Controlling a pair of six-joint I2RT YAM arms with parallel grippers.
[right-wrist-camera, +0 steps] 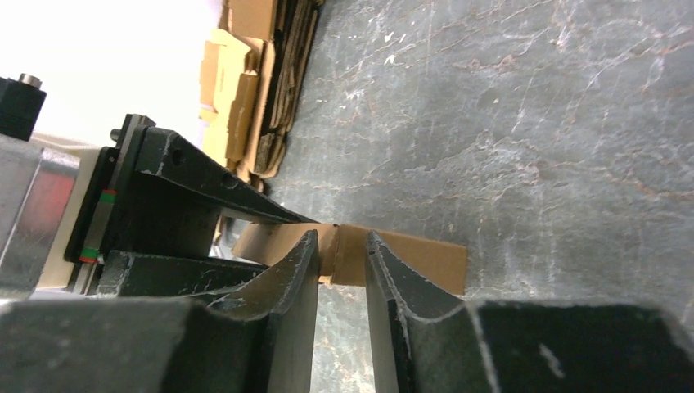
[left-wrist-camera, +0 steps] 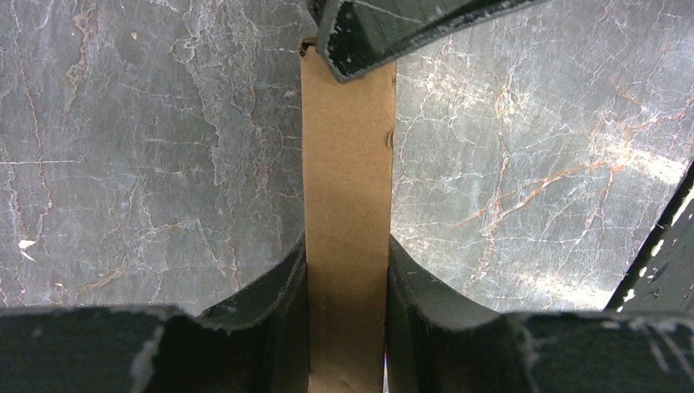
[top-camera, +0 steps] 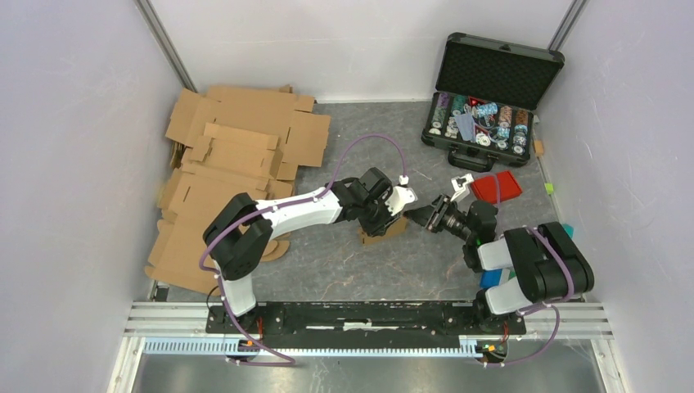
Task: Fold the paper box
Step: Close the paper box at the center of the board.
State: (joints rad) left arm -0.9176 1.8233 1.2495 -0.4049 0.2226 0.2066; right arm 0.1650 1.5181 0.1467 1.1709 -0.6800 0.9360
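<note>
The paper box [top-camera: 386,232] is a small brown cardboard piece on the grey table, mid-centre. My left gripper [top-camera: 383,219] reaches over it from the left and is shut on it. In the left wrist view both fingers press a narrow brown panel [left-wrist-camera: 348,180] that runs away from the camera. My right gripper [top-camera: 417,217] points left at the box's right end. In the right wrist view its jaws [right-wrist-camera: 341,239] stand a narrow gap apart, tips at the edge of the cardboard [right-wrist-camera: 425,258], with bare table showing between them. One right finger [left-wrist-camera: 393,24] overlaps the panel's far end.
A pile of larger brown cardboard sheets [top-camera: 229,164] covers the left side. An open black case [top-camera: 491,106] holding chips stands at the back right. A red lid [top-camera: 495,187] lies just behind the right gripper. Small blue and teal items [top-camera: 491,277] sit by the right arm's base.
</note>
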